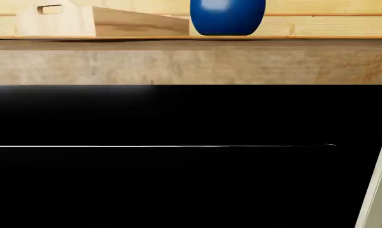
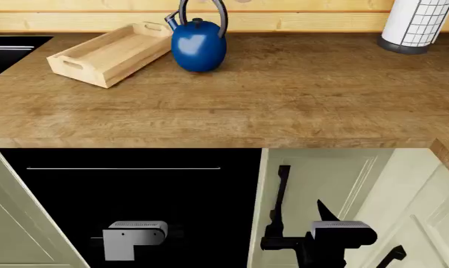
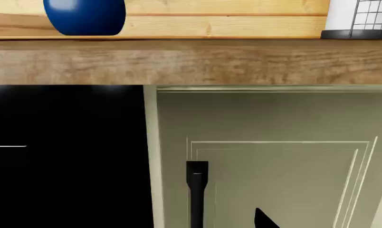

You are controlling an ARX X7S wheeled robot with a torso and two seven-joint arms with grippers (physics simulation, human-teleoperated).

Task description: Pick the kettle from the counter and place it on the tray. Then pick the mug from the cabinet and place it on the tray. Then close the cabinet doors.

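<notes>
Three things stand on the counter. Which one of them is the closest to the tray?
The blue kettle. It stands right beside the tray, at the tray's far right corner, while the white paper-towel roll stands far off at the counter's right end.

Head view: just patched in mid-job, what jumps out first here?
The glossy blue kettle stands on the brown counter, apart from the pale wooden tray that lies empty to its left. At the counter's far right stands a white paper-towel roll in a wire holder. Below the counter's edge, a black appliance front sits beside a cream cabinet door; both arms are low in front of them, their grippers' state unclear.
</notes>
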